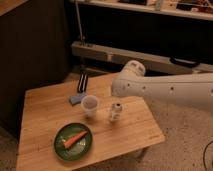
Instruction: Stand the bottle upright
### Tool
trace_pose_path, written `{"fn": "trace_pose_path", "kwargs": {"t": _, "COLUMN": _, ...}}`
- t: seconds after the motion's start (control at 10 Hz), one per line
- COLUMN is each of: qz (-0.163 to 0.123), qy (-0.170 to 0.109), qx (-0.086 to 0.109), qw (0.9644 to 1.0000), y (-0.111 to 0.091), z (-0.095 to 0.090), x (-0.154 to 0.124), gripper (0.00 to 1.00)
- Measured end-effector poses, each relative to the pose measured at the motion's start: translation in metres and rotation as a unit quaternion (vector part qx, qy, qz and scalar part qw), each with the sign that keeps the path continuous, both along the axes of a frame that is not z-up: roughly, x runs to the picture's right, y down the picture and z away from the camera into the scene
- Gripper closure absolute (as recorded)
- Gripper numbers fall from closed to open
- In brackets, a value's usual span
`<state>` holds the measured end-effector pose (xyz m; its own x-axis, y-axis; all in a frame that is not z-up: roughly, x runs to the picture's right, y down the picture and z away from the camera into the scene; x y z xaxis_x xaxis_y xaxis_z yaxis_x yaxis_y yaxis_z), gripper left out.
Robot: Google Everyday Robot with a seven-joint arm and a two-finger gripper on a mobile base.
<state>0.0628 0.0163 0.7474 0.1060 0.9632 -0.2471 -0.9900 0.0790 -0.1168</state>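
The bottle (pixel 115 112), small and clear with a pale label, stands upright on the wooden table (pixel 45 117), just right of a translucent whitish cup (pixel 90 105). My white arm (pixel 165 90) reaches in from the right. Its gripper (pixel 118 99) hangs directly over the bottle's top, largely hidden under the rounded wrist. Whether it touches the bottle does not show.
A green plate (pixel 60 147) with an orange carrot (pixel 73 139) lies near the table's front left. A blue sponge-like pad (pixel 76 99) and a dark object (pixel 81 82) sit at the back edge. Dark shelving rises behind the table.
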Motion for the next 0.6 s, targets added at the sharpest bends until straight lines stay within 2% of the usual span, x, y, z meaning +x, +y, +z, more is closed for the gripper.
{"fn": "trace_pose_path", "kwargs": {"t": 0.2, "qz": 0.005, "qy": 0.010, "qx": -0.032, "qw": 0.9994, "y": -0.016, "z": 0.010, "x": 0.012, "gripper": 0.20}}
{"fn": "trace_pose_path", "kwargs": {"t": 0.4, "qz": 0.010, "qy": 0.010, "qx": -0.059, "qw": 0.9981, "y": -0.028, "z": 0.018, "x": 0.011, "gripper": 0.20}}
{"fn": "trace_pose_path", "kwargs": {"t": 0.6, "qz": 0.011, "qy": 0.012, "qx": -0.062, "qw": 0.9980, "y": -0.030, "z": 0.019, "x": 0.014, "gripper": 0.20}}
